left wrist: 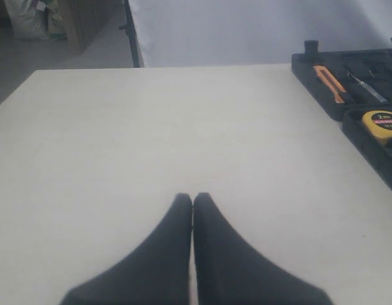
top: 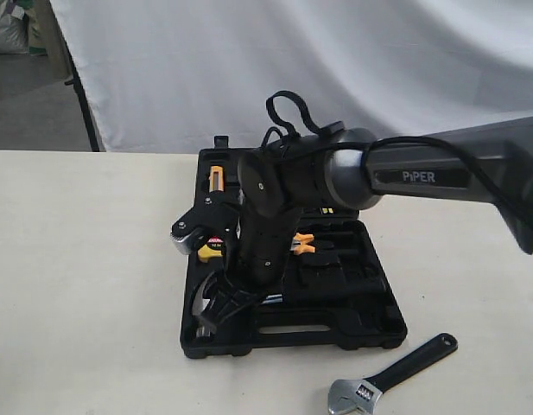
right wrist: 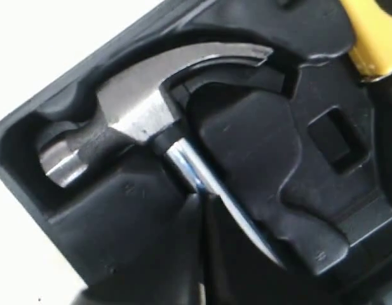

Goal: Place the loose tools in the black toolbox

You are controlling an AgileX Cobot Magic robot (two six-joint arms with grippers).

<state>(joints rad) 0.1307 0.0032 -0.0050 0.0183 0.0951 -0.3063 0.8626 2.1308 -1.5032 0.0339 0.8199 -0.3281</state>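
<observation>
The black toolbox (top: 361, 324) lies open on the table. The steel claw hammer (right wrist: 132, 108) rests in its moulded recess in the toolbox (right wrist: 259, 133), head in the corner, chrome shaft running back under my right gripper (right wrist: 203, 200). That gripper (top: 216, 309) is shut, fingertips together against the shaft, not around it. The silver adjustable wrench (top: 391, 373) lies loose on the table in front of the toolbox's right corner. My left gripper (left wrist: 193, 198) is shut and holds nothing, over bare table left of the toolbox (left wrist: 323, 86). No black tape roll is in view.
A yellow tape measure (top: 212, 249) (left wrist: 381, 122) and orange-handled pliers (top: 302, 245) sit in the toolbox, with an orange-handled tool (left wrist: 329, 79) in the far half. A white backdrop hangs behind the table. My right arm hides much of the toolbox's middle.
</observation>
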